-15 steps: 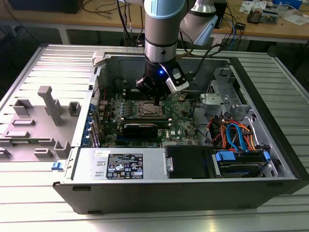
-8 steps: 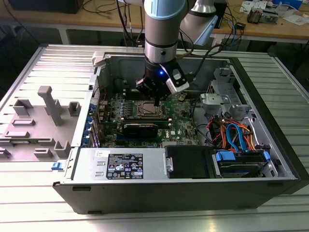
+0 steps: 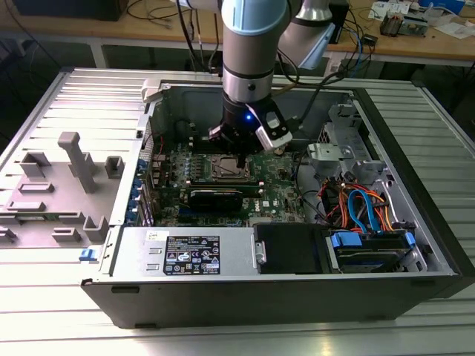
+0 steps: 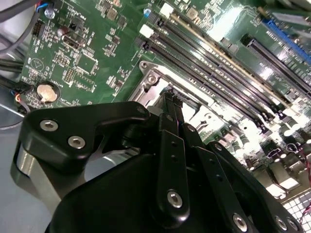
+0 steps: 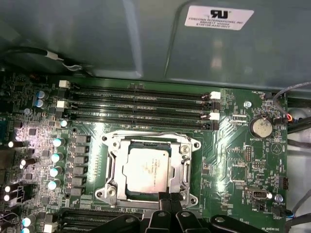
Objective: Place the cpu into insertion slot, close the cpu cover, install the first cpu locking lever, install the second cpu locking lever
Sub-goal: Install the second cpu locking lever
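In the first wrist view, the cpu lies flat in the insertion slot, framed by the silver cpu cover lying closed over it. The gripper hangs at the socket's edge, its black fingers pressed together and holding nothing, their tips just beside the chip's near side, over the silver cpu cover.

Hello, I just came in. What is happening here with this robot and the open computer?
A robot arm reaches down into an open computer case and works at the processor socket on the motherboard. The cpu already lies in the insertion slot, and the cpu cover appears to lie closed over it, framing the chip. The gripper stands right at the socket's edge, its jaws close together, holding nothing that can be seen.
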Tool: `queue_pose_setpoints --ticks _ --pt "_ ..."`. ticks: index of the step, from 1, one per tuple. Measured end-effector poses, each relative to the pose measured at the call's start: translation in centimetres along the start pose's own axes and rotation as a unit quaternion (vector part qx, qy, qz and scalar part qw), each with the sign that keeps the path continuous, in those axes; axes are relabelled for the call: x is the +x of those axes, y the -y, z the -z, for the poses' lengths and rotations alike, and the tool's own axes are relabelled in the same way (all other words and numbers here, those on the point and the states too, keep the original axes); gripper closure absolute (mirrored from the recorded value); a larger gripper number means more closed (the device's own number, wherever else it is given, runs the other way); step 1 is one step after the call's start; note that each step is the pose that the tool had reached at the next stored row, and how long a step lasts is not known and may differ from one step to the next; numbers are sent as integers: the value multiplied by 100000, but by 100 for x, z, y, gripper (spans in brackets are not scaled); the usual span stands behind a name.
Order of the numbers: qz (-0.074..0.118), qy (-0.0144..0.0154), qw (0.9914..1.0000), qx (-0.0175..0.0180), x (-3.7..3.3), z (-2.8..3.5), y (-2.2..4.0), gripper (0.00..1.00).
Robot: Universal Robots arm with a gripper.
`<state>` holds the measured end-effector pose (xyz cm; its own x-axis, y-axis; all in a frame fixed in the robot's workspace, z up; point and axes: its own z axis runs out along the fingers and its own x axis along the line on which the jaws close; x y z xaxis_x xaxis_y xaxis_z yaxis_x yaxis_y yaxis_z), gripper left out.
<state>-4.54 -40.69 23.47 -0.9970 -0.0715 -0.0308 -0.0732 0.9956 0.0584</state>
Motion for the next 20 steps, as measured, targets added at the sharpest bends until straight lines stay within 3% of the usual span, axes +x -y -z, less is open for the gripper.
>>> queue_pose_setpoints --ticks 6,8,11,14,16,17,20 --pt "5 -2 100000 0 6 39 21 89" --pt "3 12 100000 -107 15 45 127 89" --pt "-17 69 99996 -939 22 49 206 89" --pt "-59 150 99975 -2243 31 56 321 89" --pt "-73 46 99971 -2393 33 58 352 89" --pt "-87 -145 99971 -2415 35 59 367 89" --pt "-93 -198 99971 -2416 67 60 374 89"
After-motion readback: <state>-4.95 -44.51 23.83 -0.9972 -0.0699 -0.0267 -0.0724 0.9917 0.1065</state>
